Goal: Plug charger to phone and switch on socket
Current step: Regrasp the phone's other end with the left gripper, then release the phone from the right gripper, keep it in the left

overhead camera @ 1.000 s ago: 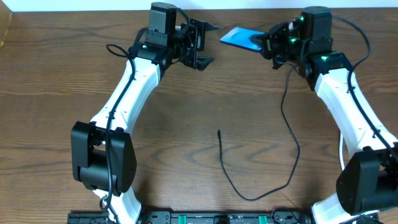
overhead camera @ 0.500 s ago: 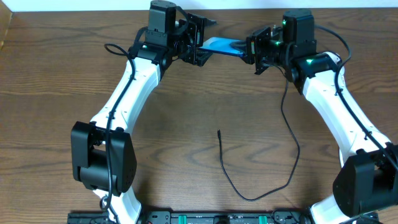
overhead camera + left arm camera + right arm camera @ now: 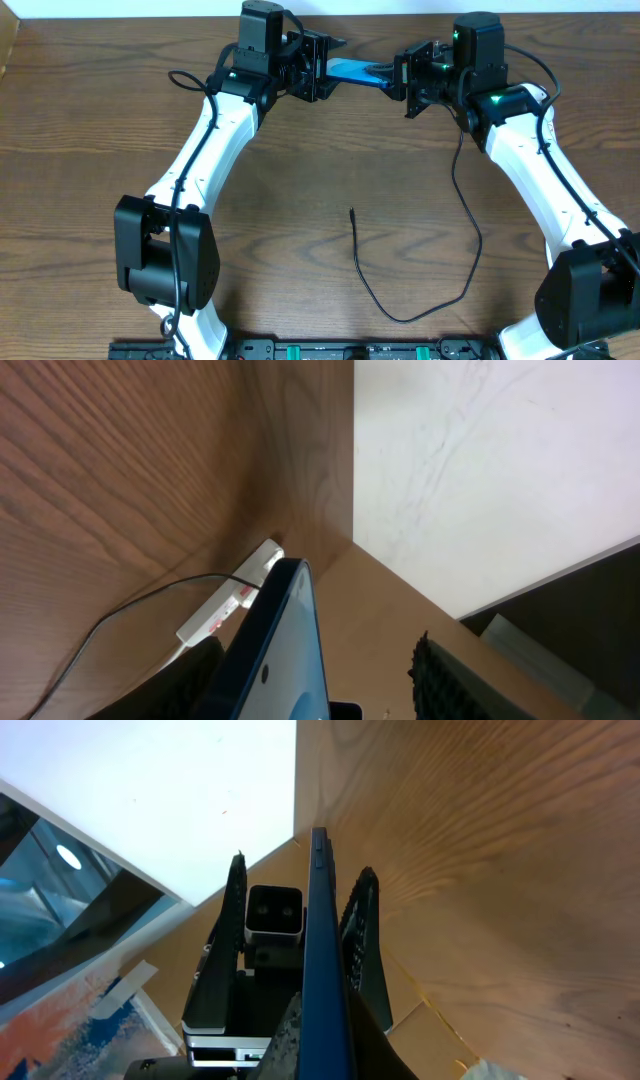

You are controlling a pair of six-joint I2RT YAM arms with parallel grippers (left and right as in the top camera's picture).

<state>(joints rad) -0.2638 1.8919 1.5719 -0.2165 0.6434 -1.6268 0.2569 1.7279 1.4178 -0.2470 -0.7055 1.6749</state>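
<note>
**Table** [image 3: 300, 170]: brown wood grain, with a pale wall along its far edge.

**Right gripper** [image 3: 405, 78]: fingers closed on one end of the phone [image 3: 352, 70]. It carries the phone tilted and clear of the table, at the far middle of the workspace.

**Left gripper** [image 3: 320, 72]: jaws parted, straddling the opposite end of the phone. Both wrist views show a gap between the phone and at least one finger, so this side has no grip.

**Socket** [image 3: 228, 605]: white strip with red markings, lying flat on the table at the right, beside the right arm. It shows in the left wrist view, and in part in the overhead view. A thin dark lead runs up to it; whether this is the charger's lead cannot be told.

**Phone, handling:** judged rigid, light and smooth-faced, so liable to slip, and to crack under a careless pinch. The best hold is across the flat faces near one short end, leaving the port end free. Which end carries the port cannot be told.

**Charger** [image 3: 470, 230]: thin black cable lying slack in a loop on the near half of the table, well apart from the phone. It is judged limp and light, and it will buckle if pushed from far back. It should be taken just behind the plug tip [image 3: 352, 211], which lies free near the table's centre. The adapter is not seen.
</note>
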